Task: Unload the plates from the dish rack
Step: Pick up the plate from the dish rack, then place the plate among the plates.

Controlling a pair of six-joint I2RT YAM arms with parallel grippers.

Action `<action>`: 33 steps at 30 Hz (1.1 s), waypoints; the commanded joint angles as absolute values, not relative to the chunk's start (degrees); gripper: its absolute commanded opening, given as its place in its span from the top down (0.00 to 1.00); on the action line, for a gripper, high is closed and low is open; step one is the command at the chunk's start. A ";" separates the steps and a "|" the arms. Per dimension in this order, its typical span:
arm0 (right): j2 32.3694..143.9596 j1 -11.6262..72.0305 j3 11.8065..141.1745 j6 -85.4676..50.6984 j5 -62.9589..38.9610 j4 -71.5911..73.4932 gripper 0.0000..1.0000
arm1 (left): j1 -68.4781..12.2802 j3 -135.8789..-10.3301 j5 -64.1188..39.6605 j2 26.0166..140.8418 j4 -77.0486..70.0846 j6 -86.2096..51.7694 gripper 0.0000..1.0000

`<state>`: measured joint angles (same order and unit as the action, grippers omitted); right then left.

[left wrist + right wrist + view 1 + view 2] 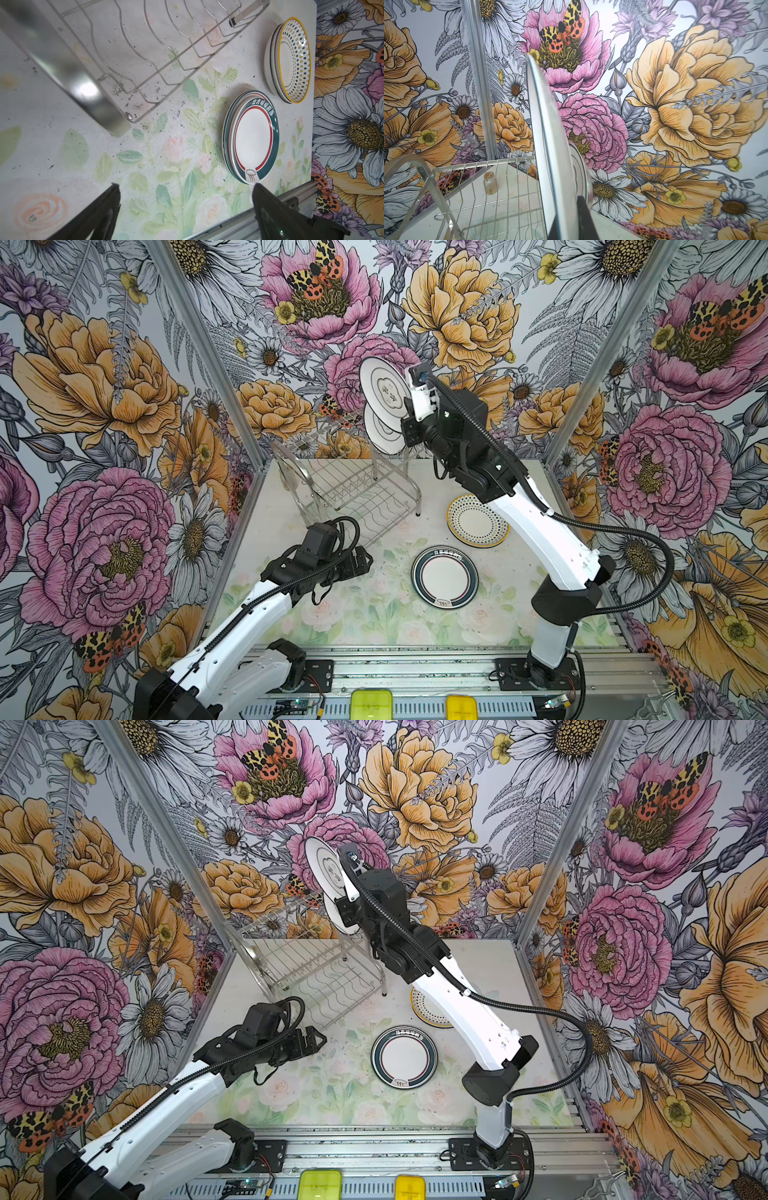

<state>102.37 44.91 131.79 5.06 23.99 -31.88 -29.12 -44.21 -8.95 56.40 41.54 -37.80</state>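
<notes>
Right gripper point(568, 224) clenched on the rim of the plate point(542, 124), likely stiff, slick, fragile; left gripper point(363, 562) released

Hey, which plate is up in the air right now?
The round white black-ringed plate: the right fingers hold it upright above the steel wire dish rack. Its twin stands racked; the others lie stacked flat.

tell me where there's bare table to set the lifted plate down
Bare table lies between the teal-banded stack and the front rail, and between that stack and the left gripper. Crowded around the dotted stack and dish rack.
</notes>
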 commanded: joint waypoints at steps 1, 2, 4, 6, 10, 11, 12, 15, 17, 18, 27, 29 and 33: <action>94.40 43.57 124.67 5.18 30.56 -27.48 1.00 | -31.70 -47.55 -5.50 57.86 40.72 -39.19 0.01; 92.30 42.83 121.86 4.06 31.28 -27.47 1.00 | -32.38 -48.00 -5.13 58.37 40.45 -39.31 0.01; 86.81 40.26 114.49 0.14 32.01 -27.42 1.00 | -33.77 -48.86 -4.53 59.75 39.40 -39.69 0.01; 80.79 37.39 106.43 -4.26 31.34 -27.42 1.00 | -34.85 -49.36 -4.16 61.01 38.08 -40.12 0.01; 68.77 30.91 90.63 -11.81 27.61 -27.52 1.00 | -37.44 -50.72 -3.72 64.14 35.63 -40.60 0.01; 66.42 29.81 87.52 -13.39 26.82 -27.52 1.00 | -38.36 -51.15 -3.57 64.81 35.22 -40.51 0.01; 63.66 28.57 83.69 -15.15 25.98 -27.60 1.00 | -39.14 -51.79 -3.00 65.81 34.88 -40.52 0.01; 56.97 24.96 73.98 -21.51 21.53 -28.07 1.00 | -41.57 -53.36 -1.74 68.07 33.64 -40.41 0.01; 53.98 23.06 68.97 -25.98 17.85 -28.53 1.00 | -42.59 -54.06 -1.61 69.53 32.49 -40.41 0.01; 52.98 22.38 66.89 -28.26 16.02 -28.99 1.00 | -43.03 -54.22 -1.68 70.33 31.69 -40.39 0.01; 47.54 21.45 52.29 -44.02 7.49 -27.29 1.00 | -46.44 -55.33 -4.79 77.38 20.85 -41.35 0.03; 47.96 21.36 50.97 -46.30 5.41 -26.83 1.00 | -48.15 -57.29 -4.43 79.45 19.95 -41.40 0.03; 49.76 21.23 48.32 -49.55 0.65 -23.61 1.00 | -50.04 -59.55 -5.59 83.31 16.90 -41.99 0.04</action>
<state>49.63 21.65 48.84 -44.36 5.54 -30.20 -49.04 -57.41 -4.19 82.00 21.93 -40.69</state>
